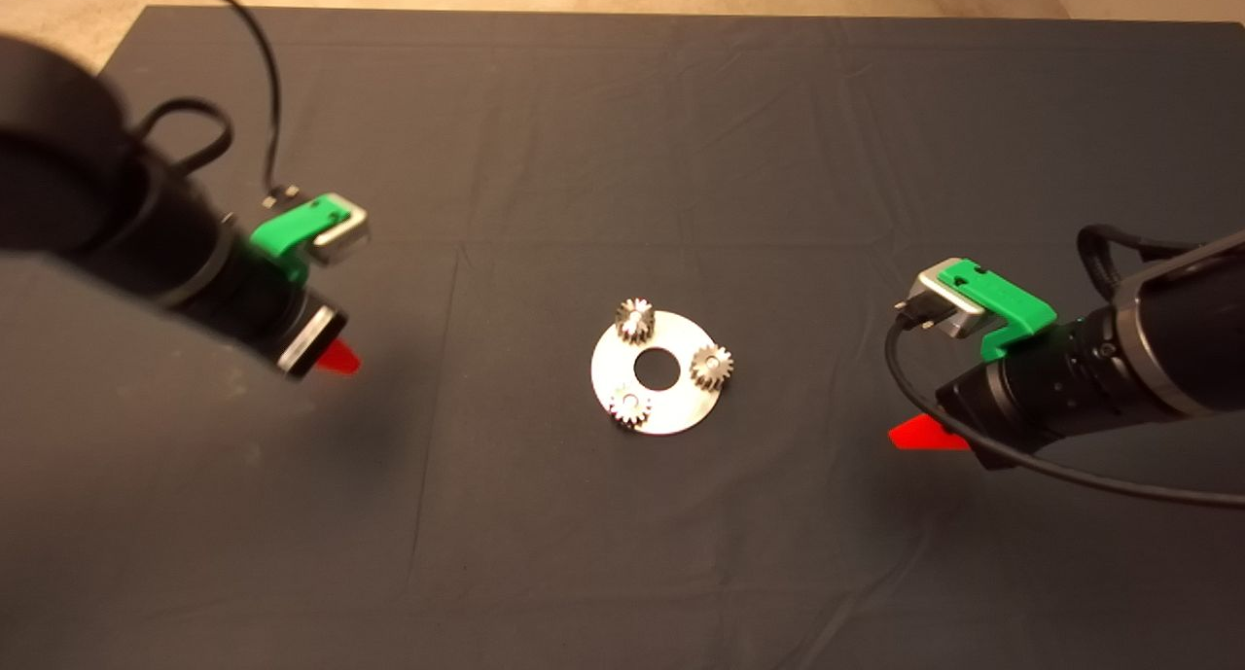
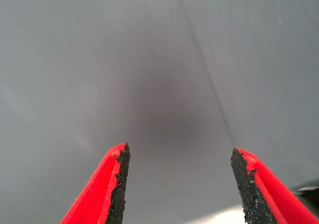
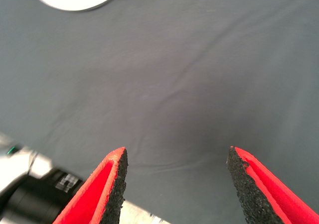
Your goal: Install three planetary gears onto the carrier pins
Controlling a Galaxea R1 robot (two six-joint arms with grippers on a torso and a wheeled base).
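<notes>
- All three gears (image 1: pixel 633 320) (image 1: pixel 712 366) (image 1: pixel 629 406) sit on the pins around the disc (image 1: pixel 671 403) rim, mid-mat (image 1: pixel 622 553); job looks done.
- My left fingers (image 2: pixel 177 186) apart, empty, well left of disc.
- My right fingers (image 3: pixel 174 184) apart, empty, well right of it.

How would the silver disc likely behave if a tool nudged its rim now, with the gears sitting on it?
The disc looks like thin, stiff metal lying flat on the mat, so it would probably slide rather than bend or tip. The cloth's wrinkles may drag on it. The three gears sit near its rim and would likely ride along.
</notes>
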